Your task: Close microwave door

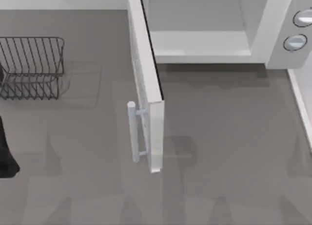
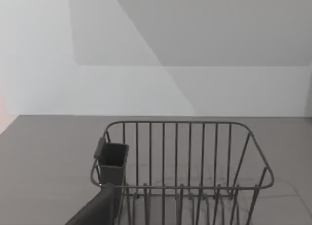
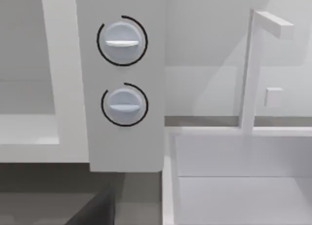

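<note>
The microwave door (image 1: 146, 84) stands wide open, running from the top centre of the top view down to mid-frame, its pale bar handle (image 1: 132, 132) on its left face. The microwave (image 1: 273, 35) fills the upper right, cavity bare, two knobs (image 3: 122, 42) on its side panel. A dark wire rack (image 1: 31, 66) sits at the upper left. Whether either gripper is released or clenched cannot be told.

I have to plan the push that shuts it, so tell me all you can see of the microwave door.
The microwave door is a flat white panel, looking like smooth plastic, swung wide open and sticking out from the left edge of the microwave toward the front of the table. A pale vertical bar handle sits near its free end, on two short mounts. Nothing touches it.
</note>
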{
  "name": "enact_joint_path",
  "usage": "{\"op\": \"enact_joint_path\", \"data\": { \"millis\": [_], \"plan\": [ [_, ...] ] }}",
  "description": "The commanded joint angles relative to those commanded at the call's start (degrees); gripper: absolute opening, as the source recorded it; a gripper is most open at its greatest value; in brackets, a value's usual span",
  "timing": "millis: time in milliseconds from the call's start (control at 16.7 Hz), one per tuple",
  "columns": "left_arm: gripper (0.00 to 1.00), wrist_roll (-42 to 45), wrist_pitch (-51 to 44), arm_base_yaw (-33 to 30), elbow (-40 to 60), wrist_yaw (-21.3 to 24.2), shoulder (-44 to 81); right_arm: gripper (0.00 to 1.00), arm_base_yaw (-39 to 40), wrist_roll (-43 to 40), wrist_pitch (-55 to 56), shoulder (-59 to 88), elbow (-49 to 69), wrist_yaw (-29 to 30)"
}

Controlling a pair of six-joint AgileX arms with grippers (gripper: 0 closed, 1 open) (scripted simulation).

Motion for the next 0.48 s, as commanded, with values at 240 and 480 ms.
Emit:
{"op": "enact_joint_path", "data": {
  "millis": [240,480],
  "plan": [
    [1.0,0.77,-1.1,-0.42,1.22,0.45,1.47,1.0,0.0,0.0,0.0,0.0,0.0,0.0],
    [1.0,5.3,-7.74,-2.43,8.64,2.55,9.85,1.0,0.0,0.0,0.0,0.0,0.0,0.0]
  ]
}}
